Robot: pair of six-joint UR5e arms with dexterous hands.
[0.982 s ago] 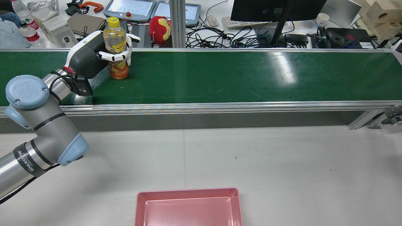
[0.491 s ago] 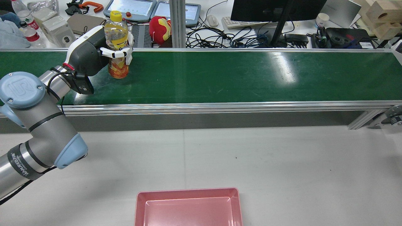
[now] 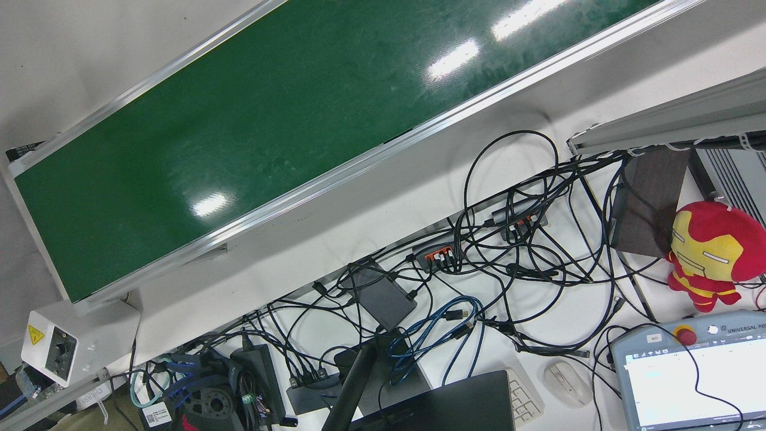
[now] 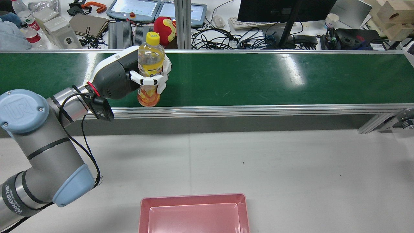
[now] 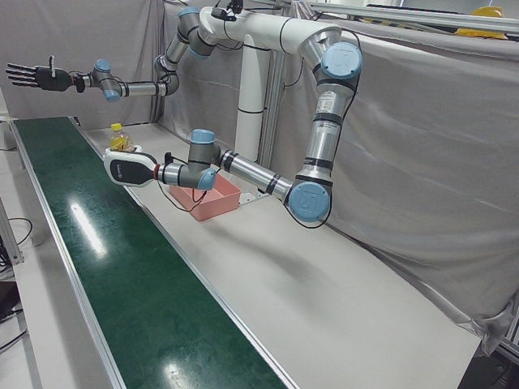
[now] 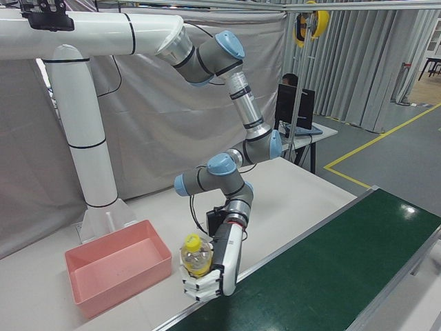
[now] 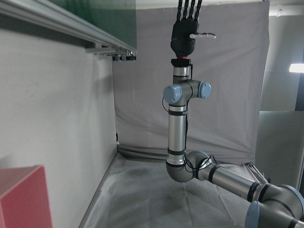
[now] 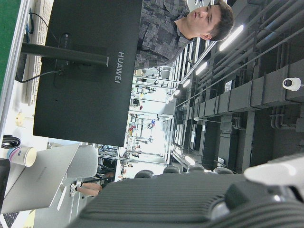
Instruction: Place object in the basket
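Note:
A clear bottle [image 4: 149, 64] with a yellow cap and an orange label is upright in my left hand [image 4: 129, 76], which is shut on its middle. It hangs over the near rail of the green conveyor belt [image 4: 258, 77]. It also shows in the right-front view [image 6: 196, 254] and the left-front view [image 5: 120, 140]. The pink basket [image 4: 194, 196] stands empty at the table's near edge, and also shows in the right-front view [image 6: 76, 258]. My right hand [image 5: 34, 77] is raised high beyond the belt's end, fingers spread and empty; the left hand view [image 7: 188, 28] shows it too.
The belt's aluminium rail [image 4: 245, 110] separates the belt from the grey table [image 4: 275, 161]. Beyond the belt are a monitor [image 4: 284, 9], cables, tablets and a red plush toy [image 4: 163, 29]. A white pedestal stands behind the basket.
My left hand has carried the bottle off the belt's far left, to the right and towards the near rail. The bottle stays upright in the grasp.

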